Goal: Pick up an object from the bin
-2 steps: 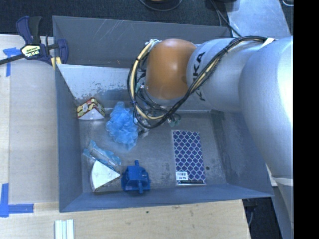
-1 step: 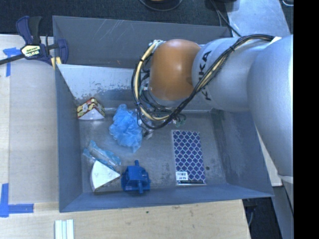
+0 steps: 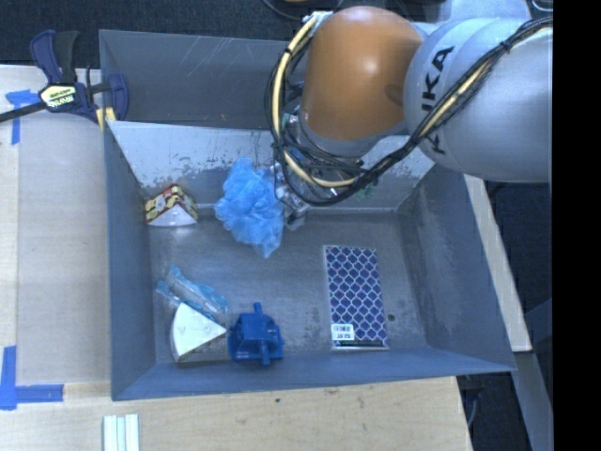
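My gripper [image 3: 290,207] hangs low at the back middle of the bin, most of it hidden under the orange cover. Its tip touches the right side of a crumpled light-blue cloth-like wad [image 3: 250,207] lying against the back wall. Whether the wad sits between the fingers is hidden. A flat packet with a blue-and-white lattice pattern [image 3: 355,295] lies on the bin floor, in front of the gripper and to its right.
A small wedge-shaped carton with a red and yellow print [image 3: 170,207] lies at the back left. At the front left lie a clear plastic-wrapped piece [image 3: 192,294], a white wedge [image 3: 194,333] and a dark blue plastic part [image 3: 254,337]. The arm fills the back right.
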Available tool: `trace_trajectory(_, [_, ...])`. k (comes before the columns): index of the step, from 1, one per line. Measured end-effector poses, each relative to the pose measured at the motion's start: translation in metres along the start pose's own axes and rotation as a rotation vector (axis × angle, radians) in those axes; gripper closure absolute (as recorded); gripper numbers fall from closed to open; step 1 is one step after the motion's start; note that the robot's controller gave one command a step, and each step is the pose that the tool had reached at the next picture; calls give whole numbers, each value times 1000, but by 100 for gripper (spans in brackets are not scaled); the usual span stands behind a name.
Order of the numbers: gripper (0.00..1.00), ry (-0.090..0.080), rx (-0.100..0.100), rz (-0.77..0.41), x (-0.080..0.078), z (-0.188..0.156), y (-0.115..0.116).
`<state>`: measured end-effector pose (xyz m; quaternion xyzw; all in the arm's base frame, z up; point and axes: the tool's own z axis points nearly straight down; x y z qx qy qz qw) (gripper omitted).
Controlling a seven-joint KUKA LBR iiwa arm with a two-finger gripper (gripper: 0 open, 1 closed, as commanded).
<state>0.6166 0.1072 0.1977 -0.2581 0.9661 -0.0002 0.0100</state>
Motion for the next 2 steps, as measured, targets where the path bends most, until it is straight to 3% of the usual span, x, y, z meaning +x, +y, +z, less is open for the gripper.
trace_trajectory(1, [100, -4, 1, -44, -8, 64, 0])
trace_trajectory(2, [100, 0, -1, -6, 10, -27, -1])
